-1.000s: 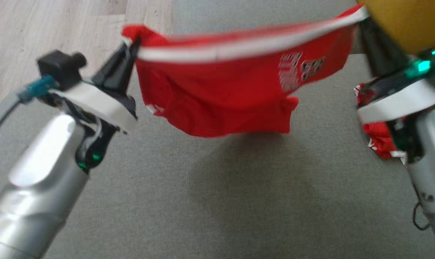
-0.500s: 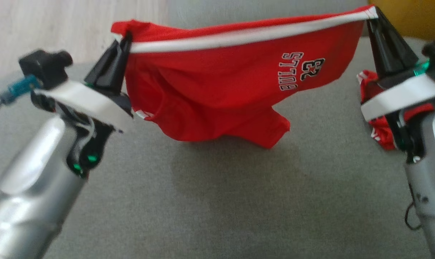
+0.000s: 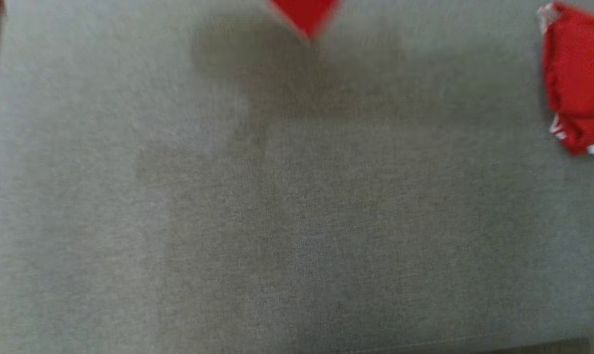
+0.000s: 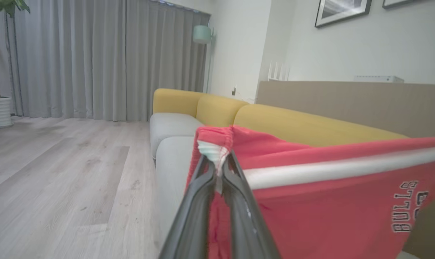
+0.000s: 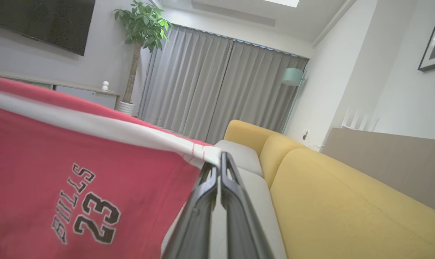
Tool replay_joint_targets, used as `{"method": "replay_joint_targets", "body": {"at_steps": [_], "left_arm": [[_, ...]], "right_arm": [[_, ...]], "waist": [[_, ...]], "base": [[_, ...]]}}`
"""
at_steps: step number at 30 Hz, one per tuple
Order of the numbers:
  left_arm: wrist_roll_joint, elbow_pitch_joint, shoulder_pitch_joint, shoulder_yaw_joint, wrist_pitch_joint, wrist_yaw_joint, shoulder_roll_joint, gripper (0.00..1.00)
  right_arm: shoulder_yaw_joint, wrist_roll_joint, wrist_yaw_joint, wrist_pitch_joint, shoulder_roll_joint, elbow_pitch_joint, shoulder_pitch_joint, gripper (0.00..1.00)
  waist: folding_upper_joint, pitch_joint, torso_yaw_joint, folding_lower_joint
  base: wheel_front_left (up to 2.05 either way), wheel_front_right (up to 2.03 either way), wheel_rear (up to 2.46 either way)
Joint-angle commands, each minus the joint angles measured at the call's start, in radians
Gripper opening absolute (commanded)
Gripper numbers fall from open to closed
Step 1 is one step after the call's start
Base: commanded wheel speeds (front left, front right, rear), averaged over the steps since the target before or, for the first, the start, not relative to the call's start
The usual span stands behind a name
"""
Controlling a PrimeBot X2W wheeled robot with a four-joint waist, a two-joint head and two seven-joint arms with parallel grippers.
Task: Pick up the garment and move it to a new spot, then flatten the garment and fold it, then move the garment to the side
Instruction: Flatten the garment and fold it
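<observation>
The garment is a pair of red shorts (image 4: 329, 212) with a white side stripe and "BULLS 23" printed on it (image 5: 87, 216). It hangs stretched in the air between my two grippers, over a grey sofa seat. In the left wrist view my left gripper (image 4: 217, 169) is shut on the bunched waist end of the stripe. In the right wrist view my right gripper (image 5: 217, 162) is shut on the leg hem end. The garment's lowest tip (image 3: 306, 14) hangs at the top edge of the head view, with its shadow on the seat below.
A second red cloth (image 3: 579, 83) lies crumpled at the right edge of the grey seat cushion (image 3: 297, 221). The yellow sofa backrest (image 5: 347, 208) runs along the right side. Wooden floor (image 4: 59, 172) lies past the seat's left end.
The head view has swung down onto the seat, so both arms and most of the garment have passed out of its top edge. Both grips on the side stripe are unchanged.
</observation>
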Motion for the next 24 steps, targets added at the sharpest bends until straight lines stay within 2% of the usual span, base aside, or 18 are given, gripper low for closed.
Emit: {"method": "replay_joint_targets", "body": {"at_steps": [1,6,10,13,19,24], "left_arm": [[0.007,0.008,-0.048,0.054,-0.025,0.004,0.051,0.0],[-0.007,0.13,-0.108,0.071,-0.175,-0.026,-0.019,0.0],[-0.022,0.178,-0.042,0.004,-0.21,-0.045,-0.061,0.0],[-0.062,0.149,0.047,-0.081,-0.216,-0.047,-0.083,0.0],[-0.113,0.066,0.252,-0.304,-0.205,-0.047,-0.023,0.0],[-0.177,-0.005,0.396,-0.457,-0.194,-0.047,0.045,0.0]], "right_arm": [[-0.033,-0.011,-0.001,-0.023,0.005,0.002,-0.029,0.0],[-0.082,-0.072,-0.001,-0.133,0.061,0.163,-0.092,0.0],[-0.032,-0.083,-0.001,-0.154,0.073,0.264,-0.038,0.0],[0.026,-0.061,-0.001,-0.159,0.064,0.326,0.027,0.0],[0.275,0.105,-0.001,-0.127,0.022,0.398,0.178,0.0],[0.517,0.288,-0.001,-0.052,-0.086,0.312,0.287,0.0]], "waist": [[0.0,0.084,-0.01,-0.0005],[0.0,0.099,0.011,-0.0005],[0.0,0.089,0.032,-0.0005],[0.0,0.073,0.046,-0.0005],[0.0,0.019,0.065,-0.0005],[0.0,-0.047,0.07,-0.0005]], "base": [[0.0,0.0,0.0],[0.0,0.0,0.0],[0.0,0.0,0.0],[0.0,0.0,0.0],[0.0,0.0,0.0],[0.0,0.0,0.0]]}}
